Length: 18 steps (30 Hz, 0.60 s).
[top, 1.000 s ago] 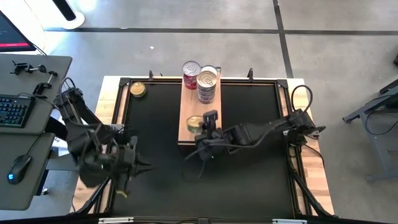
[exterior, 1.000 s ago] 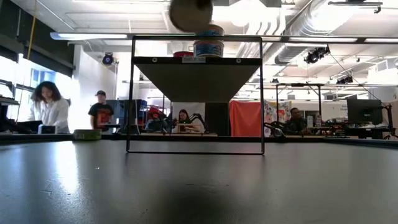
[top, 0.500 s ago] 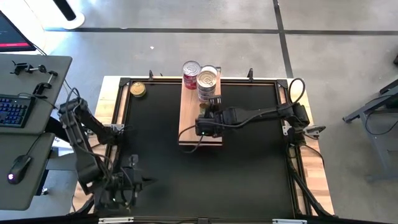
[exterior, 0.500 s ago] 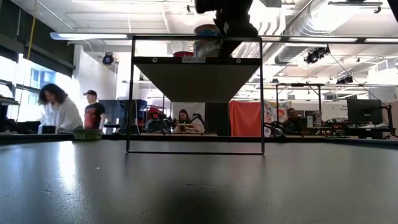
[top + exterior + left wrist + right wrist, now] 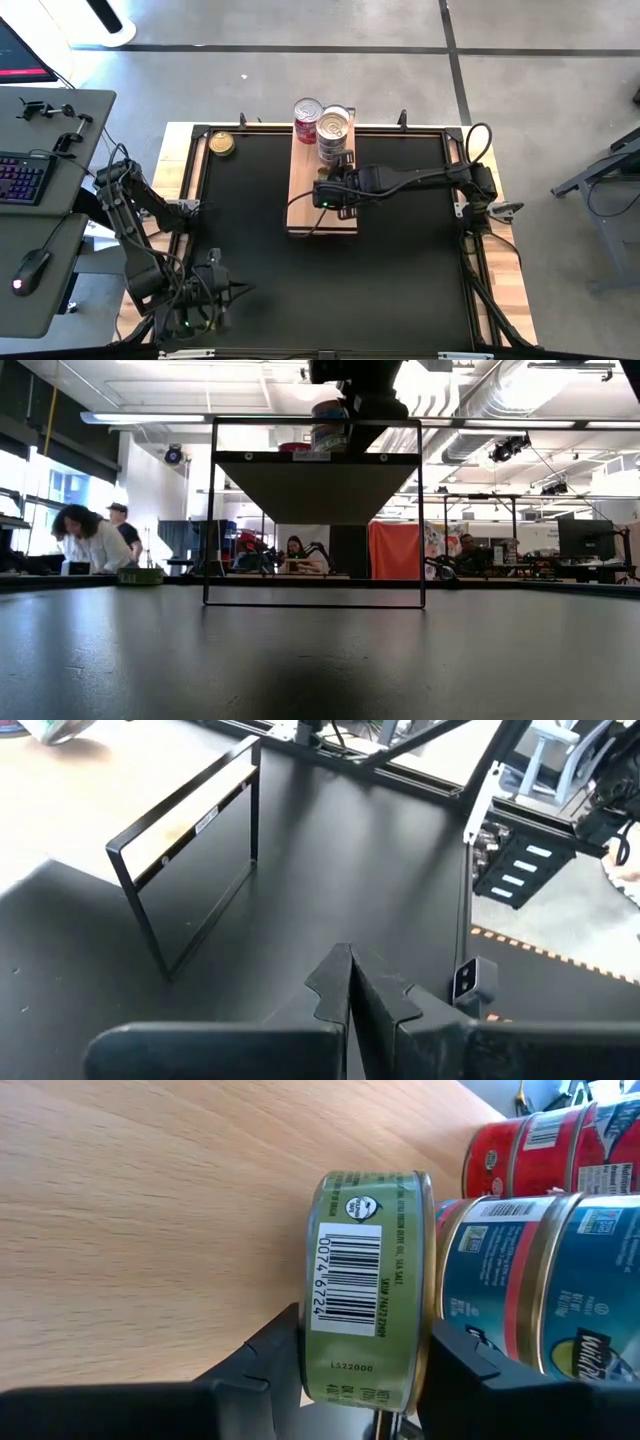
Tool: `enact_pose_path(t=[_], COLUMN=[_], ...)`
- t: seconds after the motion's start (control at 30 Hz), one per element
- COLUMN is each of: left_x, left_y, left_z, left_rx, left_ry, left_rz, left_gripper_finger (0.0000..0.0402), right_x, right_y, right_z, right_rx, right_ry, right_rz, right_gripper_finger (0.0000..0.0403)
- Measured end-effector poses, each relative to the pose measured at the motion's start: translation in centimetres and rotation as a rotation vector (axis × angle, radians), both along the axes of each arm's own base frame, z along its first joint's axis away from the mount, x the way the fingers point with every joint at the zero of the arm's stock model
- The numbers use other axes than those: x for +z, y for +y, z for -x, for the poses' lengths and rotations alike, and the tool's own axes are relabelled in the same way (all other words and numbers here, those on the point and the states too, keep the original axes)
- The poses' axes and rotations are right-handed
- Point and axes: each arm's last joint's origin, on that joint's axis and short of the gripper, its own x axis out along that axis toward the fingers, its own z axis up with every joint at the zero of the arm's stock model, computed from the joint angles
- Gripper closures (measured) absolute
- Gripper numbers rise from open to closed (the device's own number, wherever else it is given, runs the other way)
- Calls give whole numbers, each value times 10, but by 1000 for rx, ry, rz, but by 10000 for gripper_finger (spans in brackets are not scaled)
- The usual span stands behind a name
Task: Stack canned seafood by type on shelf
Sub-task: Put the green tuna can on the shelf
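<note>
Now the right hand (image 5: 365, 1365) sets a green tin (image 5: 368, 1285) on the shelf (image 5: 300, 200), fingers clamped on its flat faces.
It sits just beside the blue-label stack (image 5: 530, 1280); next comes letting go and backing off toward the plank's bare near end. Left hand (image 5: 350, 985), pinched shut and empty, waits over the desk (image 5: 400, 280).
</note>
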Motion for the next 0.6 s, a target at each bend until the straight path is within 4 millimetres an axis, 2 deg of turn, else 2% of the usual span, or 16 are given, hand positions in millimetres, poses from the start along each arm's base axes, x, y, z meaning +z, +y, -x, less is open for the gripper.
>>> enact_pose_path(t=[0.47,0.6], left_x=[0,0], left_y=[0,0], left_z=[0,0], left_rx=[7,7], left_ry=[-7,-7], left_rz=[5,5], left_gripper_finger=[402,402], right_x=[2,1], right_y=[-1,2], right_z=[0,-1], right_rx=[15,20], right_ry=[-11,-15], right_rz=[-74,-89], right_gripper_finger=[268,248])
